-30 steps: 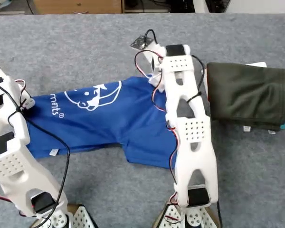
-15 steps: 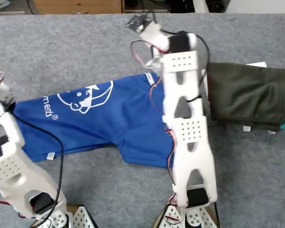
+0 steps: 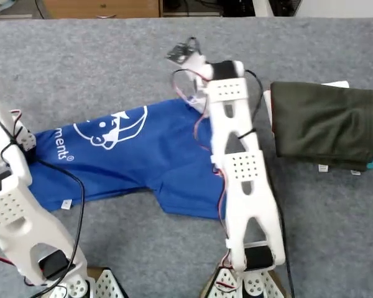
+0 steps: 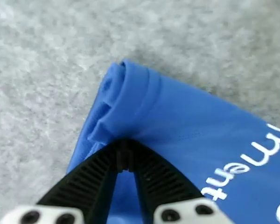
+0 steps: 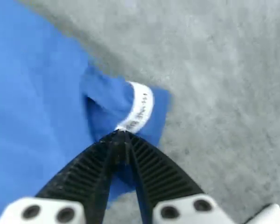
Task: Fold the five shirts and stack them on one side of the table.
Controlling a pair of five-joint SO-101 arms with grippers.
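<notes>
Holding: our left gripper [image 4: 123,161] and right gripper [image 5: 121,136] each pinch an edge of the blue shirt [image 3: 143,161], mid-table.
Change: we've tugged it slightly leftward.
Meaning: seemingly folded in half lengthwise, being straightened for the next fold.

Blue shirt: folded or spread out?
Partly folded: the blue shirt lies folded in half lengthwise, one sleeve showing, left gripper and right gripper each shut on an end.

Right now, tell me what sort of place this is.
Probably a robotics lab or workshop: a grey felt-topped table, the left arm and right arm mounted at its near edge, holding a shirt; wooden furniture behind.
</notes>
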